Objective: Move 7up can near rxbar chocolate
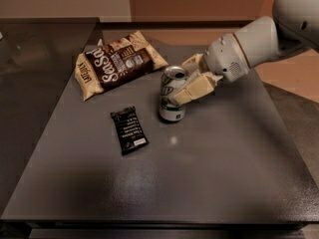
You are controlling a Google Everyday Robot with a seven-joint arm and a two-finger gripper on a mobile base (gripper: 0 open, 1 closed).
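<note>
The 7up can (pixel 171 99), white and green with a silver top, stands upright on the dark grey table (pixel 199 173), right of centre. My gripper (pixel 185 86) comes in from the upper right on a white arm and is shut on the can, its cream fingers (pixel 195 89) clasping the can's upper body. The rxbar chocolate (pixel 129 130), a flat black bar with white text, lies flat on the table a short way left and slightly in front of the can, apart from it.
A brown and cream chip bag (pixel 117 62) lies at the back left of the table, behind the bar. A second dark surface (pixel 30 73) adjoins on the left. The table's front edge runs along the bottom.
</note>
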